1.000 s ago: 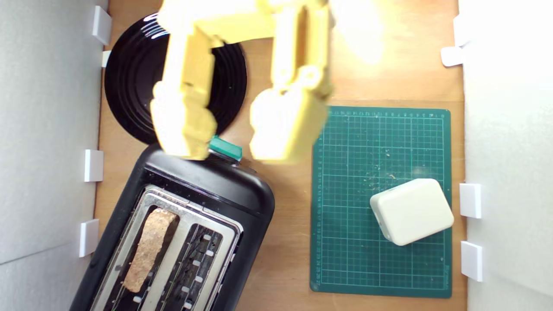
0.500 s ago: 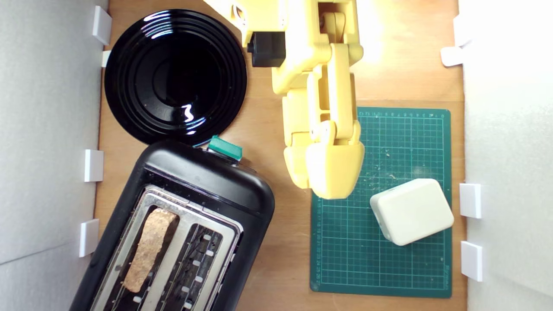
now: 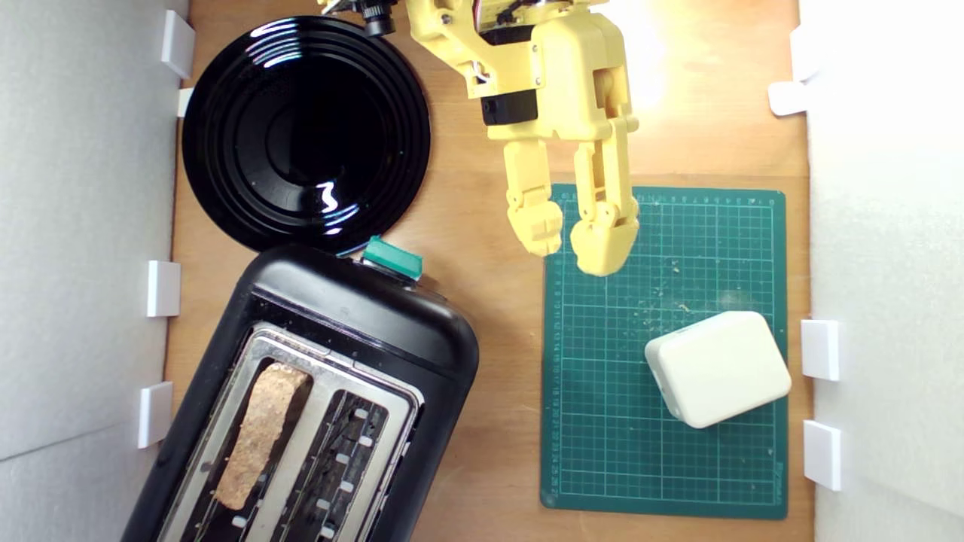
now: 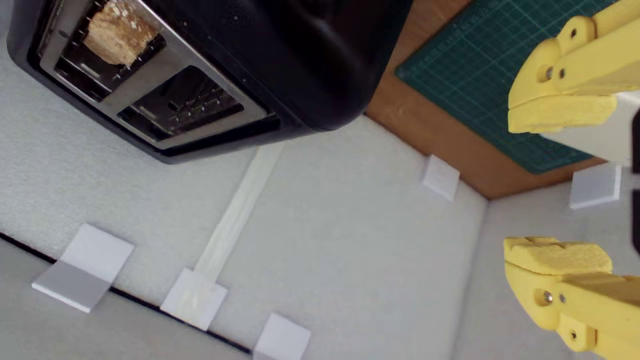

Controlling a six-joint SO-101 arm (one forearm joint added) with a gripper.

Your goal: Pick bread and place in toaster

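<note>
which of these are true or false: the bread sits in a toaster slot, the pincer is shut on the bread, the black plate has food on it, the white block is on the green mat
1. The bread sits in a slot of the toaster. True.
2. The pincer is shut on the bread. False: it is open and holds nothing.
3. The black plate has food on it. False: nothing lies on it.
4. The white block lies on the green cutting mat. True.

The yellow arm reaches down over the cutting mat's point(image 3: 663, 354) upper corner, its tool point(image 3: 574, 247) empty (fingers point(image 4: 560, 112) spread apart), held above the tabletop point(image 3: 489, 436).
</note>
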